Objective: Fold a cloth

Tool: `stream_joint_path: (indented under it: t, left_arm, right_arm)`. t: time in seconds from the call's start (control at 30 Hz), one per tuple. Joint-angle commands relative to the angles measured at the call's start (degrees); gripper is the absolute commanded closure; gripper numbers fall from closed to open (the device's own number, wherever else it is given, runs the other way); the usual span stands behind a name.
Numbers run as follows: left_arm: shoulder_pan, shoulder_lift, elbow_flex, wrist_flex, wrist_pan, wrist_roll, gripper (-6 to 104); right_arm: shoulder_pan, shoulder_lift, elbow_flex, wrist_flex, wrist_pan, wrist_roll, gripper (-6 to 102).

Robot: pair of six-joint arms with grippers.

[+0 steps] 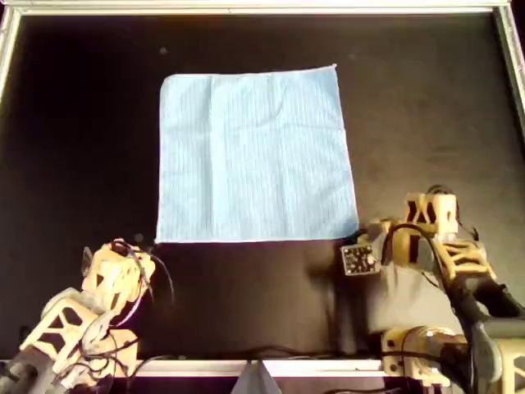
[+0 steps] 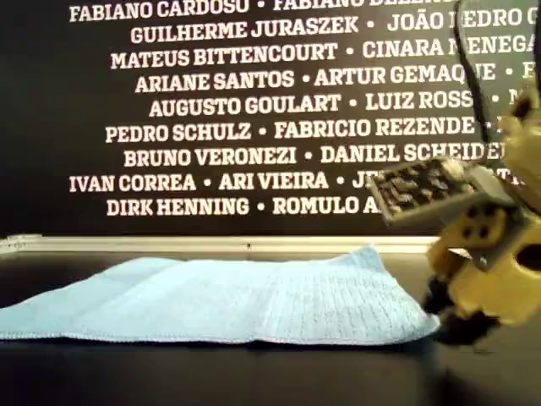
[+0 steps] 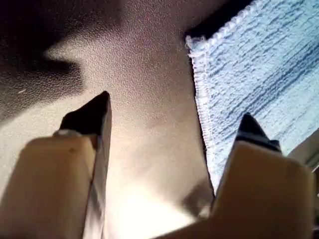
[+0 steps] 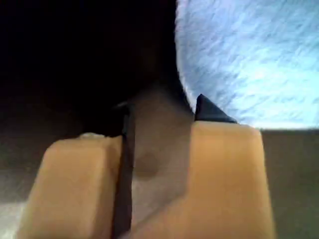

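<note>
The light blue cloth [image 1: 254, 156] lies flat and spread as a square on the black table; it also shows in the exterior view [image 2: 237, 300]. My first gripper [image 1: 131, 254] is open and empty, held just off the cloth's near-left corner in the overhead view. In the first wrist view [image 3: 174, 109] one fingertip overlaps the stitched cloth edge [image 3: 259, 64]. My second gripper [image 1: 369, 242] is open and empty, low at the table by the near-right corner [image 2: 452, 313]. In the second wrist view [image 4: 162, 102] the blurred cloth [image 4: 249, 59] lies beside one fingertip.
A metal frame [image 1: 262, 8] runs round the black table [image 1: 82, 123] and shows along the back in the exterior view [image 2: 254, 244]. A dark wall with white names [image 2: 254, 101] stands behind. A small circuit board [image 1: 358, 259] sits on the second arm's wrist.
</note>
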Motion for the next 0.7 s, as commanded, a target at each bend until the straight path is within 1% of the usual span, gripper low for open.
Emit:
stream_joint_path:
  t: [0.0,0.1,0.17,0.27,0.37,0.57,0.67]
  left_arm:
    - [-0.53,-0.09,-2.29,-2.02,-0.35,0.0,9]
    - [-0.53,-0.53,-1.93,-5.98,-0.44,0.0,10]
    - [-0.53,-3.69,-2.55,-8.17,-0.26,0.09,14]
    - [-0.53,-13.18,-4.75,-10.9,-0.09,0.09,22]
    - [-0.53,-23.82,-10.11,-13.18,0.26,0.09,25]
    - [-0.53,-44.82,-22.5,-13.62,0.35,0.09,26]
    - [-0.53,-53.17,-28.56,-13.71,0.35,0.09,26]
  right_arm:
    - [2.2,0.09,-4.31,-2.55,-0.09,-0.09,44]
    - [2.64,-2.02,-5.98,-2.55,-0.09,-0.09,44]
    - [2.64,-4.39,-7.12,-2.55,-0.09,-0.09,44]
    - [2.64,-7.73,-9.23,-2.55,-0.09,-0.09,44]
    - [2.64,-8.7,-10.72,-2.55,-0.09,-0.09,43]
    - [2.64,-8.88,-12.22,-2.55,0.0,-0.09,33]
    - [2.64,-8.96,-13.45,-2.55,0.0,-0.09,31]
